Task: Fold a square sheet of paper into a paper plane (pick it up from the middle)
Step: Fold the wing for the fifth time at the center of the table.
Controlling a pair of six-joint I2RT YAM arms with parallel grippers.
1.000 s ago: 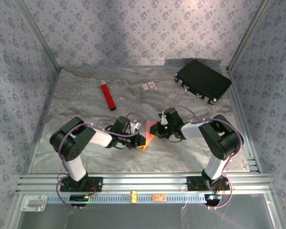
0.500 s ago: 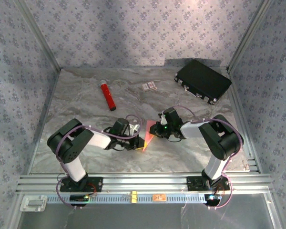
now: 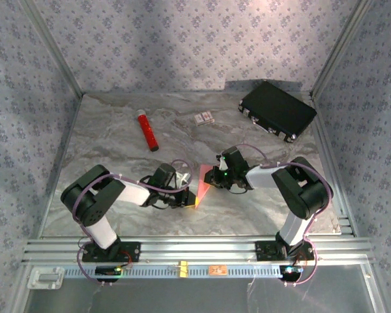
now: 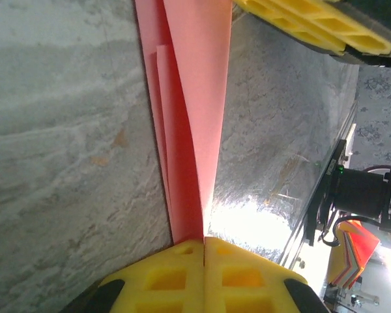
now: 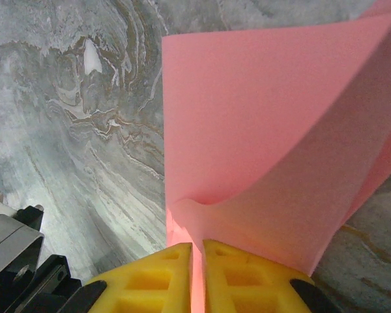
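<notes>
Black case (image 3: 277, 111) closed; pink sheet (image 3: 201, 184) pinched by left gripper (image 4: 204, 242), right gripper (image 5: 197, 246)

A: What's on the grey marble-look tabletop (image 3: 117, 130), far side?
B: Glossy red cylinder w/ white end (image 3: 147, 132) on left. Small white-and-red printed card (image 3: 204, 118) mid. Flat black case (image 3: 277, 109) in far-right corner, angled.
</notes>
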